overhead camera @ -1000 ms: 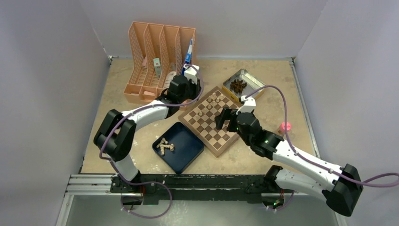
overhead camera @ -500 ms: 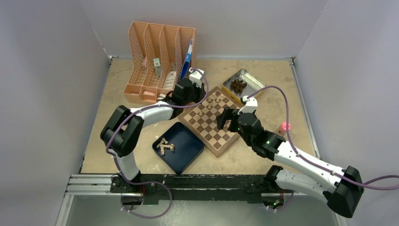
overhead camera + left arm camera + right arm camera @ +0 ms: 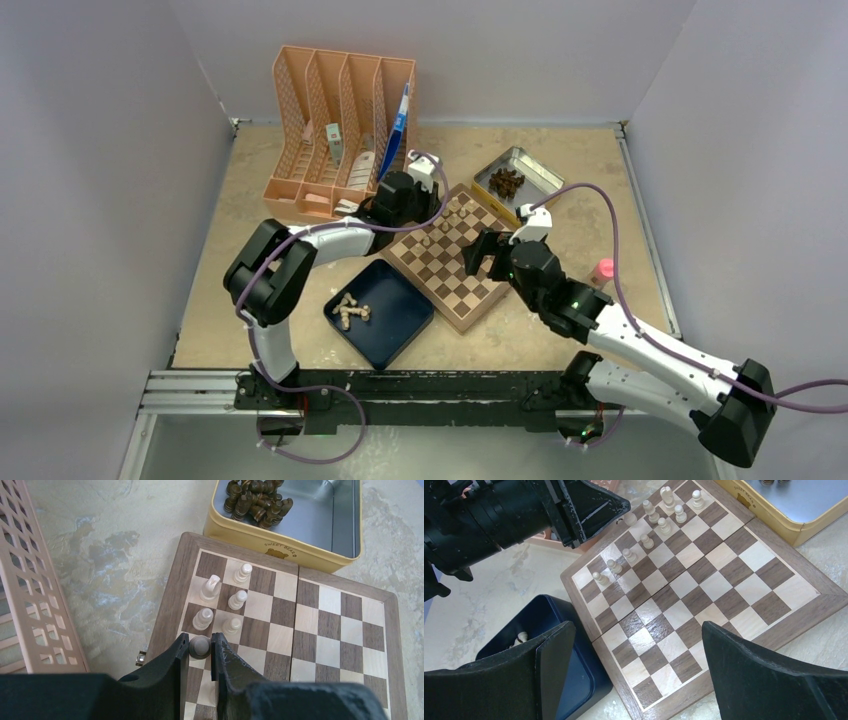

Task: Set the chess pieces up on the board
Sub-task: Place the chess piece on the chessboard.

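Pale pieces (image 3: 664, 526) on board (image 3: 719, 575): nine standing. Seven sit in one row beside the left pincer (image 3: 200, 640), two just beyond its tips. One more between its fingers. Boards: one. Tray (image 3: 400, 320): one, few pale pieces, count unclear. Tin (image 3: 325, 525): one, dark pieces (image 3: 255, 502) heaped, uncountable.

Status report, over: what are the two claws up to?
Left gripper shut on piece at board edge. Right gripper open over board. Placed pieces close beside it.

yellow tin (image 3: 250, 537) cropped by top edge; nearest chess piece (image 3: 200, 646) base hidden.
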{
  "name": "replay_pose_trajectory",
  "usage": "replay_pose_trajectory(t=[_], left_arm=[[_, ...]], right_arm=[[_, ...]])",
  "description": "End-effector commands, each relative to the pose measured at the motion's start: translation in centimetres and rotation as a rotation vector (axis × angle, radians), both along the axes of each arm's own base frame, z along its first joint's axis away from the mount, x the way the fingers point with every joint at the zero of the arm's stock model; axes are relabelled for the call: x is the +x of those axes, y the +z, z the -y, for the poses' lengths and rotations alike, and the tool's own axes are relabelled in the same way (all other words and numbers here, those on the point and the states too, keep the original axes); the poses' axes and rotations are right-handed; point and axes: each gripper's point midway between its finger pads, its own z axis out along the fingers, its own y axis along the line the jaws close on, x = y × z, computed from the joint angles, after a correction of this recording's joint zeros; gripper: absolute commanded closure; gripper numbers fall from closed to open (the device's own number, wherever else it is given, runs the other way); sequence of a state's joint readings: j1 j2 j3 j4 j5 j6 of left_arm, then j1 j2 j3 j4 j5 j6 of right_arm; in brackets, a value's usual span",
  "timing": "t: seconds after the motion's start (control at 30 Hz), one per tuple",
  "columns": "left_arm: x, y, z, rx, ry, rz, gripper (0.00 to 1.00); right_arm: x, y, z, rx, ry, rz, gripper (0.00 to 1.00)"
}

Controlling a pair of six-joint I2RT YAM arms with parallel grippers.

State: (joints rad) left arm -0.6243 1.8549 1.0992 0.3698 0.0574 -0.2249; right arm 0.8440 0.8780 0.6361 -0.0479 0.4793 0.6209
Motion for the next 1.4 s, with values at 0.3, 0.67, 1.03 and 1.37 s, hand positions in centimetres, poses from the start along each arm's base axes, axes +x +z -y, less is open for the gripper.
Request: replay_pose_trajectory(t=[0.3,0.67,1.03,1.37], left_arm=[[0.2,-0.2,0.5,-0.024,-0.005,0.040,0.90],[0.4,-0.3,0.5,-0.030,-0.001,0.059,0.87],[0.5,-1.1,0.6,-0.018,-0.002,0.058,0.86],[0.5,-1.7,0.4,-0.007,0.008,0.046,0.76]], right_arm=[[0.6,1.1,-0.5,0.017,0.004,0.030,0.01],[0.5,1.1,-0.4,0.019,-0.002,0.027,0.01],[0.5,1.0,-0.3,0.017,-0.006,0.025,0.01],[0.5,1.2,-0.3,0.023,-0.005,0.031,0.01]])
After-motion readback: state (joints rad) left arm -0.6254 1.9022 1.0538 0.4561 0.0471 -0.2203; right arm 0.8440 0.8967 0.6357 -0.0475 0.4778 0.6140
